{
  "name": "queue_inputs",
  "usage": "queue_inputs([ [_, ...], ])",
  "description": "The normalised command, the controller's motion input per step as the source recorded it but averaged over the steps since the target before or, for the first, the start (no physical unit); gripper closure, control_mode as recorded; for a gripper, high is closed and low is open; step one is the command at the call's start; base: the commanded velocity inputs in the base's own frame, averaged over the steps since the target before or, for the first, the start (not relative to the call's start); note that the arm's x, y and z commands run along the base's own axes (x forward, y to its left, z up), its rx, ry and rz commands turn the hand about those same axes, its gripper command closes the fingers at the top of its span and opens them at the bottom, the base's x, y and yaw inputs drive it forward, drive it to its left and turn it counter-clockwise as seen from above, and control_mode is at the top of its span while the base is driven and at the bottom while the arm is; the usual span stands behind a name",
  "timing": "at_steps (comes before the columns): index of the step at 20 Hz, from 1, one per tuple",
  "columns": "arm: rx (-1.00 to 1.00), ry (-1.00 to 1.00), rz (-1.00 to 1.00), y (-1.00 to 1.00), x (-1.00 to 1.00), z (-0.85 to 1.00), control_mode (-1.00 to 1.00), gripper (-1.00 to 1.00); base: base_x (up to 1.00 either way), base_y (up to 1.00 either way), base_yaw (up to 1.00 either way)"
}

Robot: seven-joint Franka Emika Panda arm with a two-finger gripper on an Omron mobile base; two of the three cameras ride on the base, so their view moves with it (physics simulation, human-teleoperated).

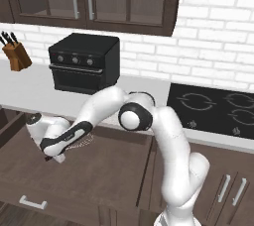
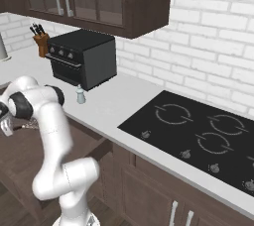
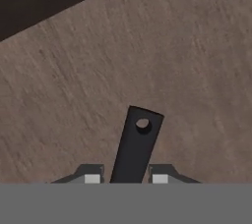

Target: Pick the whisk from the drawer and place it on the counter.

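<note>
1. Black handle of the whisk (image 3: 135,147) runs up from the bottom middle of the hand view, hanging hole at its far end, and the claw (image 3: 126,179) has a dark tip either side of it. Fingers (image 3: 91,176) stand apart from the handle, so I call it open around the whisk. Behind it, the flat brown floor of the drawer (image 3: 187,61), with a dark band across the upper left.

2. Over to the left base view: the arm reaches down to the lower left, into the open drawer (image 1: 104,170). A faint silver wire head of the whisk (image 1: 84,142) peeks out just beside the forearm, left of centre. The claw itself is tucked low behind the wrist and hard to read here. Grey-white desk (image 1: 30,91) runs across the middle left, under the black oven (image 1: 84,64).

3. Right base view: the arm is folded at the left edge. A small shaker (image 2: 80,94) stands on the desk (image 2: 114,103), left of centre.

4. Handling call: looks light and stiff in the handle, springy and easy to bend in the wires. Thin and smooth, so it may pivot. Hold the handle, never the balloon.
</note>
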Motion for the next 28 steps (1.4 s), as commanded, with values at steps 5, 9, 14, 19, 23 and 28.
queue_inputs([
  [5, 0.12, -0.18, -0.29, -0.63, -0.2, 1.0, -1.0, 1.0, 0.0, 0.0, 0.0],
  [9, 0.14, -0.1, -0.24, -0.99, 0.49, 1.0, -1.0, 1.0, 0.0, 0.0, 0.0],
  [14, 0.19, -0.09, -0.06, -1.0, 0.9, 1.0, -1.0, 1.0, 0.0, 0.0, 0.0],
  [19, 0.12, 0.01, 0.03, -1.0, 0.98, 0.99, -1.0, 1.0, 0.0, 0.0, 0.0],
  [23, 0.01, 0.14, 0.04, -1.0, 0.6, 0.66, -1.0, 1.0, 0.0, 0.0, 0.0],
  [28, -0.03, 0.13, 0.12, -1.0, 0.62, 0.07, -1.0, 1.0, 0.0, 0.0, 0.0],
])
